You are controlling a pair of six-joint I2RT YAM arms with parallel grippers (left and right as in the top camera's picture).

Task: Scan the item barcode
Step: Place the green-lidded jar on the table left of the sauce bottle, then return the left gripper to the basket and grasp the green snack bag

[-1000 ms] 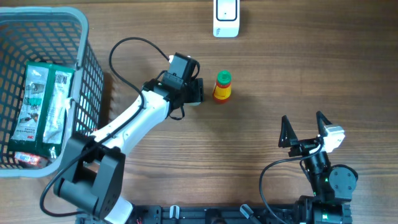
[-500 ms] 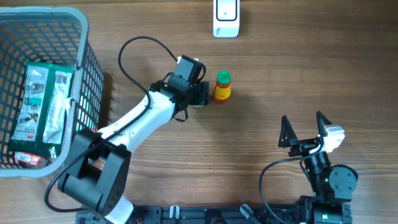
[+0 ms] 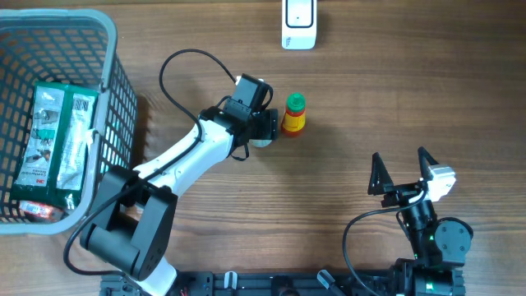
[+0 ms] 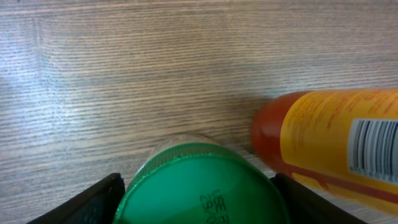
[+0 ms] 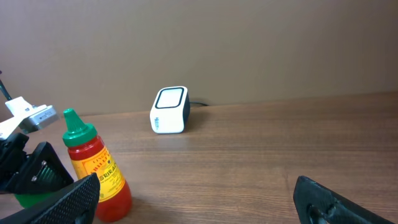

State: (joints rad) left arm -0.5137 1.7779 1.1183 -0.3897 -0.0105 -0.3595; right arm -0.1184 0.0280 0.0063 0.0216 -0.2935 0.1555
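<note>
Wood table (image 3: 370, 107) bears bottle (image 3: 293, 115) beside left tool (image 3: 266, 125).

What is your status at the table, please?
Left fingers flank green lid, grip unclear. Right fingers open, empty. Sauce bottle upright beside lid. Nothing between bottle and scanner.

Green lid (image 4: 189, 180) low between the prongs of the pincer (image 4: 196, 190), red-orange barcoded bottle (image 4: 323, 140) just beside, wooden table (image 4: 124, 74).

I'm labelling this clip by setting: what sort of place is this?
Probably a mock shop checkout set up on a wooden table: a white barcode scanner, a grey basket holding packets, and a sauce bottle with a barcode on its label.
</note>
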